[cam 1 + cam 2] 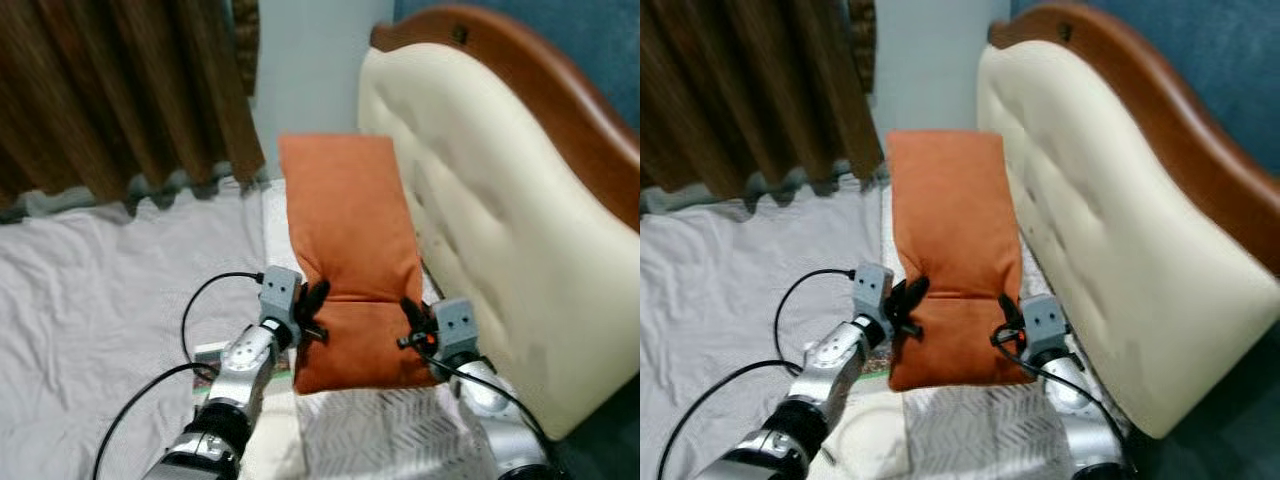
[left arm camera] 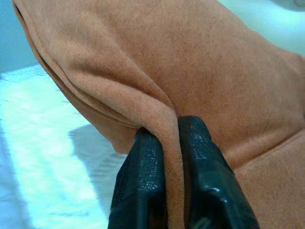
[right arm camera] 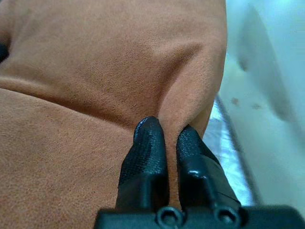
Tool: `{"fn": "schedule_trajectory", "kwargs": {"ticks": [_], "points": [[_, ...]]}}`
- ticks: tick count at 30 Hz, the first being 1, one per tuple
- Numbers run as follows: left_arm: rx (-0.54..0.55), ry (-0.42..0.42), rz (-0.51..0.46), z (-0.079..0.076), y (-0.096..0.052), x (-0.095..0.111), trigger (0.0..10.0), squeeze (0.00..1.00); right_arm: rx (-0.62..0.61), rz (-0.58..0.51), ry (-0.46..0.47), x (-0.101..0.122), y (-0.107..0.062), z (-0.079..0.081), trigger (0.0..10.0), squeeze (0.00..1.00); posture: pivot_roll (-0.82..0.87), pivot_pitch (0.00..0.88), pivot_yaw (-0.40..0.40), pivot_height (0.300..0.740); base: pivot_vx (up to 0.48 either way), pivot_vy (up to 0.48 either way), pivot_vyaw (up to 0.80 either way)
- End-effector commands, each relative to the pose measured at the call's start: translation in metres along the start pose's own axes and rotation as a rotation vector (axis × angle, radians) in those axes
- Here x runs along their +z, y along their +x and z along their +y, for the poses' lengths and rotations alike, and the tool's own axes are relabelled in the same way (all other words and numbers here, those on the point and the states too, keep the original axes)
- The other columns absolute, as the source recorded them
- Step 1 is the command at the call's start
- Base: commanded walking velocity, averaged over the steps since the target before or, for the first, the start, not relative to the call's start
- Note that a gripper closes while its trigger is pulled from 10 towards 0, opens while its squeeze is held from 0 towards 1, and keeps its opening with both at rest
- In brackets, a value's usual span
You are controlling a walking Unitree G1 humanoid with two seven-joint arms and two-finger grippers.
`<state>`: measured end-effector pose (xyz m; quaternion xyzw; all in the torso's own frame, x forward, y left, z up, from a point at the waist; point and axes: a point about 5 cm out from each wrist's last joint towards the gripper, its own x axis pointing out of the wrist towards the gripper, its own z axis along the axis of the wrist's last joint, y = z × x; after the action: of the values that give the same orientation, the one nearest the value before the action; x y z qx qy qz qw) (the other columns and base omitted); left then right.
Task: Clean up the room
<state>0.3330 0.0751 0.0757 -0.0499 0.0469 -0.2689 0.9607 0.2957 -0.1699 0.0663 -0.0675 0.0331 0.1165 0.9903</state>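
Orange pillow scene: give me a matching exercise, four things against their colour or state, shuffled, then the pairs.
Things:
1. orange pillow
2. headboard
3. curtain
4. left gripper

Descriptions:
A. brown, hanging in folds
B. cream padding with a wooden rim
C. pinched at both side edges
D. shut on a fold of fabric

Pairs: 1-C, 2-B, 3-A, 4-D. The right gripper pinches the pillow's other edge.

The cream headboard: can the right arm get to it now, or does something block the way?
Probably not freely: the right gripper is shut on the orange pillow's edge, as is the left gripper. The headboard stands close beside it, unobstructed.
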Motion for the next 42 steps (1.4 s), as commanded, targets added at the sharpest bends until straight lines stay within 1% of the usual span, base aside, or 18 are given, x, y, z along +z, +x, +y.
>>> {"fn": "schedule_trajectory", "kwargs": {"ticks": [1, 5, 8, 9, 11, 13, 15, 16, 17, 19, 20, 21, 25, 26, 30, 33, 39, 42], "points": [[0.057, 0.021, -0.041, 0.018, -0.003, 0.012, 10.0, 0.0, -0.037, -0.021, 0.006, 0.006, 0.002, -0.01, 10.0, 0.0, -0.15, 0.028, 0.048, 0.74, 0.386, -0.277, 0.0], [0.059, 0.005, -0.028, 0.017, -0.004, 0.008, 10.0, 0.0, -0.029, -0.011, -0.007, 0.007, 0.002, -0.012, 10.0, 0.0, -0.15, 0.04, 0.045, 0.74, 0.386, -0.28, 0.0], [0.058, -0.008, -0.014, 0.015, -0.006, 0.003, 10.0, 0.0, -0.028, 0.034, 0.018, 0.001, 0.001, -0.013, 10.0, 0.0, -0.15, 0.056, 0.045, 0.74, 0.387, -0.28, 0.0], [0.054, -0.026, 0.018, 0.012, -0.007, -0.004, 10.0, 0.0, -0.025, 0.074, 0.059, -0.005, 0.0, -0.013, 10.0, 0.0, -0.16, 0.093, 0.047, 0.74, 0.386, -0.281, 0.0], [0.01, -0.011, 0.086, 0.004, -0.004, -0.015, 10.0, 0.0, -0.037, 0.15, 0.067, -0.02, -0.002, -0.014, 10.0, 0.0, -0.17, 0.196, 0.038, 0.74, 0.212, 0.0, 0.0], [-0.039, 0.049, 0.165, 0.002, 0.0, -0.017, 10.0, 0.0, -0.058, 0.193, 0.058, -0.028, 0.0, -0.01, 10.0, 0.0, -0.17, 0.295, 0.05, 0.74, 0.0, 0.0, 0.0], [-0.09, 0.181, 0.186, -0.002, 0.013, -0.003, 10.0, 0.0, -0.127, 0.205, 0.025, -0.029, 0.004, -0.018, 10.0, 0.0, -0.17, 0.383, 0.077, 0.74, 0.0, 0.0, 0.0], [-0.098, 0.22, 0.184, -0.003, 0.015, 0.0, 10.0, 0.0, -0.142, 0.195, 0.002, -0.027, 0.005, -0.02, 10.0, 0.0, -0.18, 0.402, 0.082, 0.74, 0.0, 0.0, 0.0], [-0.105, 0.306, 0.183, -0.004, 0.018, 0.004, 10.0, 0.0, -0.162, 0.173, -0.047, -0.023, 0.006, -0.023, 10.0, 0.0, -0.19, 0.425, 0.093, 0.74, 0.0, 0.0, 0.0], [-0.114, 0.33, 0.178, -0.009, 0.024, 0.011, 10.0, 0.0, -0.235, 0.151, -0.115, -0.016, 0.007, -0.035, 10.0, 0.0, -0.2, 0.444, 0.106, 0.74, 0.0, 0.0, 0.0], [-0.129, 0.359, 0.156, -0.015, 0.03, 0.018, 10.0, 0.0, -0.338, 0.123, -0.191, -0.01, 0.003, -0.052, 10.0, 0.0, -0.21, 0.444, 0.117, 0.74, 0.0, 0.0, 0.0], [-0.129, 0.359, 0.156, -0.015, 0.03, 0.018, 10.0, 0.0, -0.338, 0.123, -0.191, -0.01, 0.003, -0.052, 10.0, 0.0, -0.21, 0.444, 0.117, 0.74, 0.0, 0.0, 0.0], [-0.158, 0.364, 0.104, -0.023, 0.036, 0.027, 10.0, 0.0, -0.435, 0.084, -0.278, -0.004, -0.009, -0.067, 10.0, 0.0, -0.23, 0.446, 0.131, 0.74, 0.0, 0.0, 0.0], [-0.172, 0.34, 0.103, -0.028, 0.037, 0.027, 10.0, 0.0, -0.494, 0.083, -0.312, -0.004, -0.019, -0.08, 10.0, 0.0, -0.24, 0.448, 0.134, 0.74, 0.0, 0.0, 0.0], [-0.178, 0.314, 0.108, -0.031, 0.037, 0.025, 10.0, 0.0, -0.531, 0.077, -0.333, -0.003, -0.025, -0.088, 10.0, 0.0, -0.26, 0.455, 0.135, 0.74, 0.0, 0.0, 0.0], [-0.19, 0.285, 0.109, -0.037, 0.039, 0.023, 10.0, 0.0, -0.627, 0.044, -0.422, 0.008, -0.039, -0.107, 10.0, 0.0, -0.29, 0.477, 0.128, 0.74, 0.0, 0.0, 0.0], [-0.233, 0.362, 0.155, -0.047, 0.041, 0.02, 10.0, 0.0, -0.668, 0.088, -0.45, 0.003, -0.053, -0.113, 10.0, 0.0, -0.33, 0.52, 0.113, 0.74, 0.0, 0.0, 0.0], [-0.288, 0.439, 0.179, -0.058, 0.044, 0.018, 10.0, 0.0, -0.721, 0.127, -0.429, -0.003, -0.063, -0.118, 10.0, 0.0, -0.34, 0.547, 0.109, 0.74, 0.0, 0.0, 0.0]]}}
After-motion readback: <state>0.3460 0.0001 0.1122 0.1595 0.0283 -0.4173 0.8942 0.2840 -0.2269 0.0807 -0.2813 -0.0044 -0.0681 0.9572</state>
